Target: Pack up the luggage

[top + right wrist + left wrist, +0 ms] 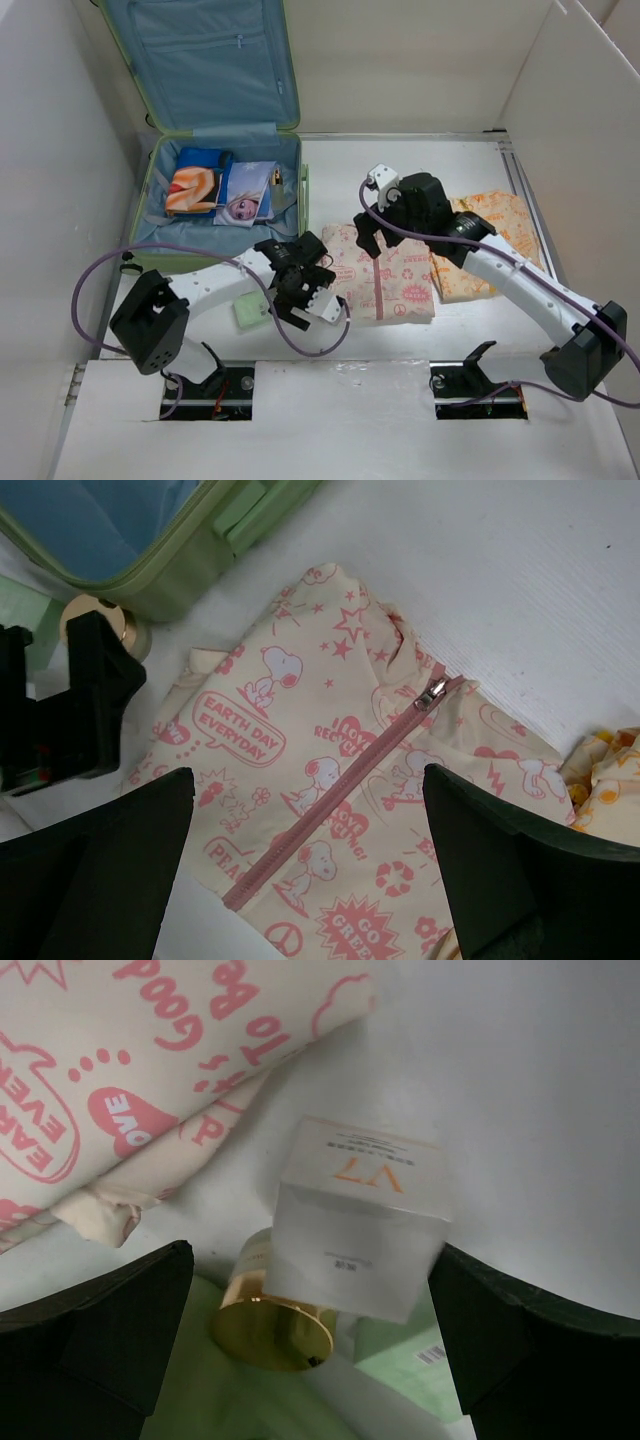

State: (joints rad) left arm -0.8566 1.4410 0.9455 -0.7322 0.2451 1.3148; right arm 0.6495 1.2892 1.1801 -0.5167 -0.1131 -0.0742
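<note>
The luggage (200, 70) lies open at the far left corner of the table (420, 170), with its lid propped up against the back wall. A few flat, colourful items are already in the base, so packing looks partly done and more things remain outside.

Both arms seem to be at the reaching stage, each poised over a candidate with nothing gripped. The left tool (300, 295) stands wide and empty near the near left edge, just outside the luggage's front wall. It is over a small cluster: a white box (360, 1230), a gold jar (272, 1330) and a green box (400, 1355). The white box looks tilted and appears to lean on the other two.

The right tool (370, 240) is also wide and empty. It hangs over the cream pouch (340, 780) at mid-table. An orange cloth (490, 250) lies beside the pouch, towards the right edge.

For the left arm, the next move probably calls for descending squarely so the fingers (100, 1340) bracket the white box alone. Closing should not knock the jar, and the box then goes over the front wall into free space. The pouch is soft and flat, so the right arm would need to pinch a raised fold or an edge.
</note>
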